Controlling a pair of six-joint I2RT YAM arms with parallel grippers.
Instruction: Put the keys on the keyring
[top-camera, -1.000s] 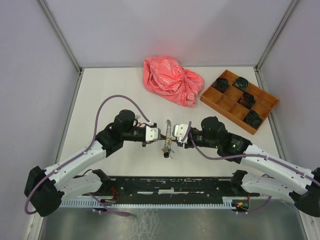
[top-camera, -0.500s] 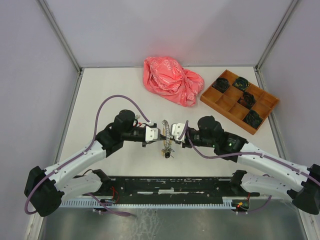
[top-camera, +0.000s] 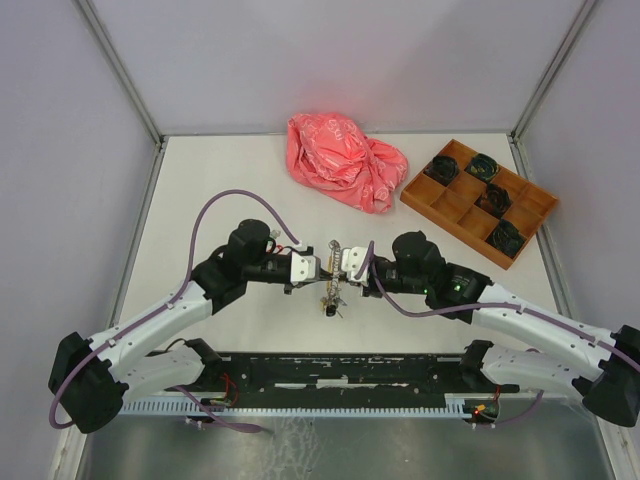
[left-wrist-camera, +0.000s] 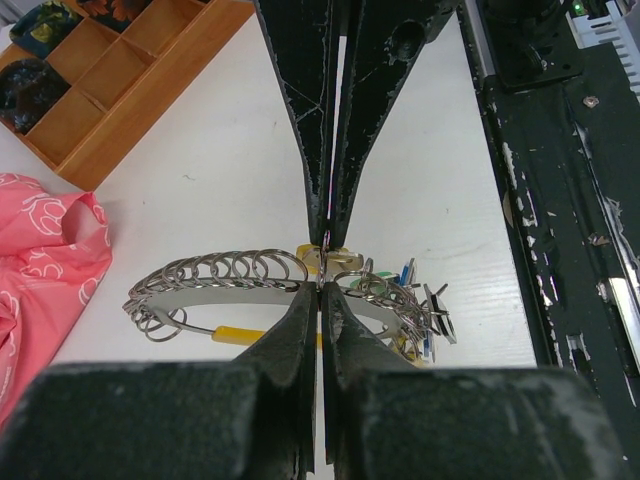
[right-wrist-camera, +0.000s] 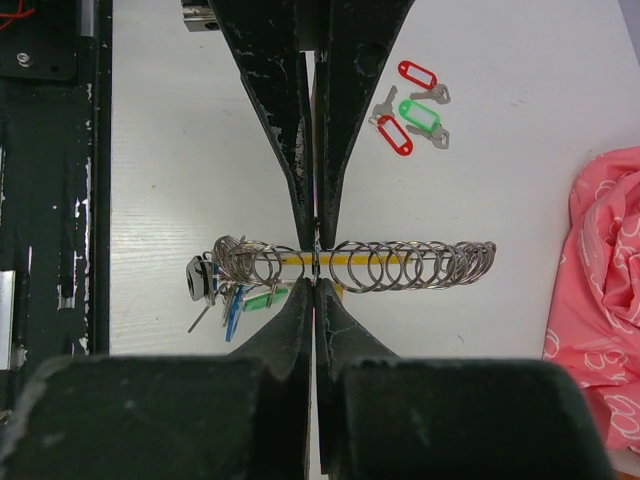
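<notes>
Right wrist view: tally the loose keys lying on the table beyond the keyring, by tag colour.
Red-tagged keys: 2
Green-tagged key: 1
Total: 3 loose keys, lying apart from the keyring

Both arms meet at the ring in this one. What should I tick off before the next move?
1. Left tool shut on the large thin silver keyring: ok.
2. Right tool shut on the same ring: ok.
3. A tool free to fetch a key: not ok, both are occupied.
4. All keys threaded: not ok; three silver keys with red and green tags lie loose on the white table.
5. Ring's split open for threading: cannot tell.
</notes>
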